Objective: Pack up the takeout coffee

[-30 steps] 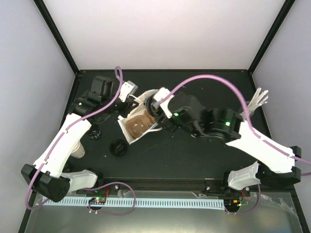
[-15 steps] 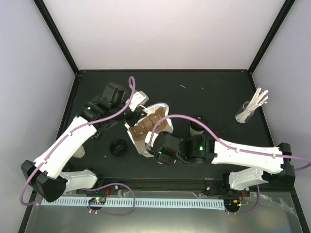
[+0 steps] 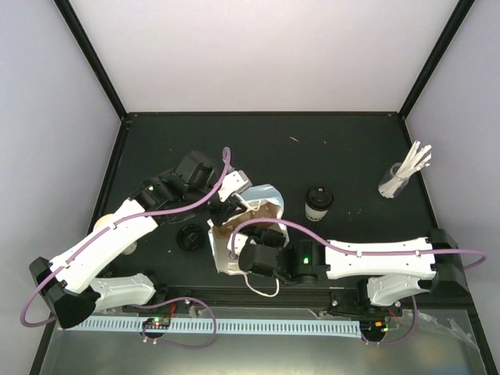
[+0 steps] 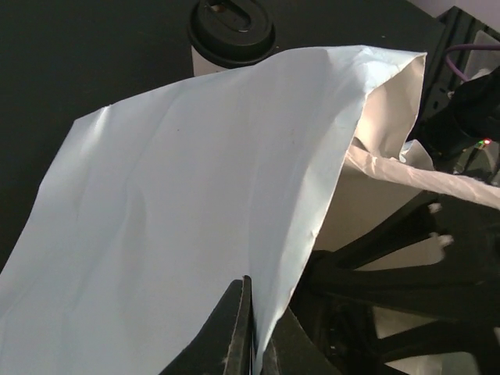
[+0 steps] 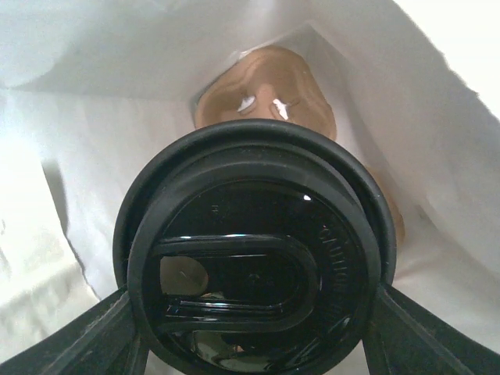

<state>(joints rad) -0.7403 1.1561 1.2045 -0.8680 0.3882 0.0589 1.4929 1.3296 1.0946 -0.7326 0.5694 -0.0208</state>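
One loading step is in hand. On the tabletop (image 3: 351, 148) the paper bag (image 4: 195, 219) lies open, its edge pinched tight by the left end effector (image 4: 251, 332). Inside, before the pulp carrier (image 5: 266, 90), the right end effector (image 5: 254, 332) grips a lidded cup (image 5: 250, 258), jaws wide. Next, the cup likely needs seating in a carrier hole.

The paper bag (image 5: 86, 180) walls hem the right tool (image 5: 254, 336) on every side. The lidded cup (image 5: 254, 250) between its fingers fills the passage, with the carrier (image 5: 266, 82) directly ahead.
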